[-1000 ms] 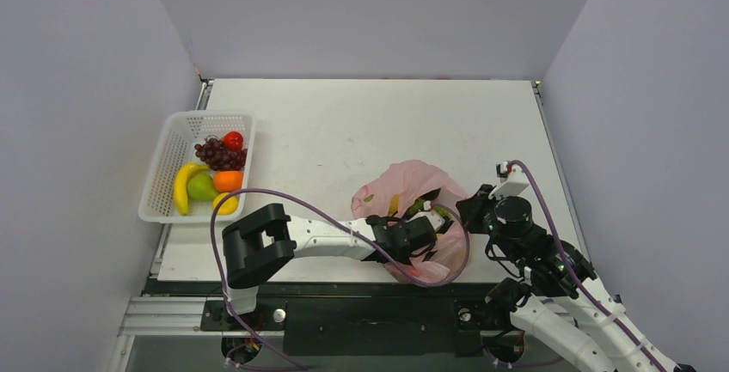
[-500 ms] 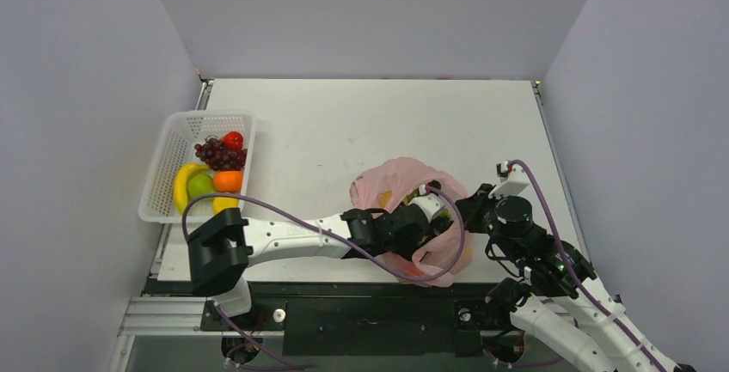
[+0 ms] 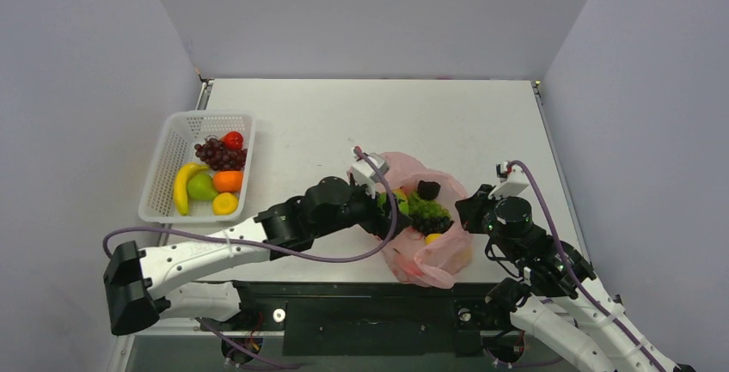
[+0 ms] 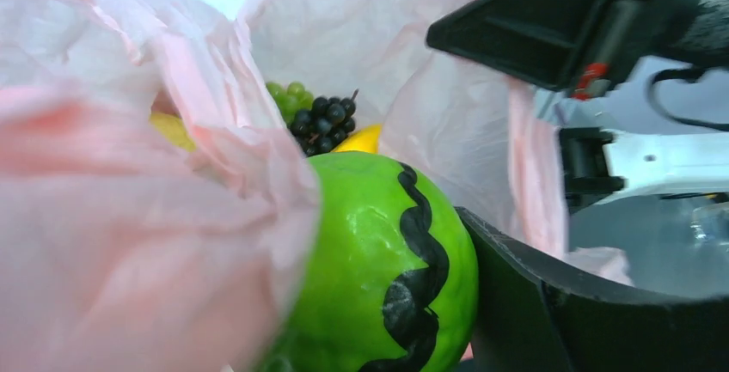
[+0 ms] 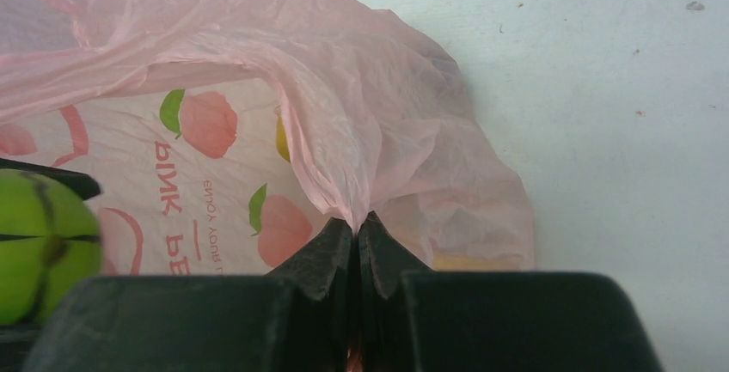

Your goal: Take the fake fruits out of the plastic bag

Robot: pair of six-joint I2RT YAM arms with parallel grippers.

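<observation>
A: Entry one, the plastic bag [image 5: 361,114]?
B: It is showing as thin translucent pink film, crinkling and faintly shiny.
A: Inside the bag?
B: There the green striped fruit [image 4: 378,260] is looking like smooth glossy plastic, and the dark grapes [image 4: 325,123] are gleaming too.
A: At the bag's edge?
B: There the right gripper [image 5: 357,234] is showing matt black plastic.
A: Under the bag?
B: The table [image 3: 301,131] is looking matt white.

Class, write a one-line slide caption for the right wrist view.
Right tool pinches a fold of the pink plastic bag; a green striped fruit shows at left.
</observation>
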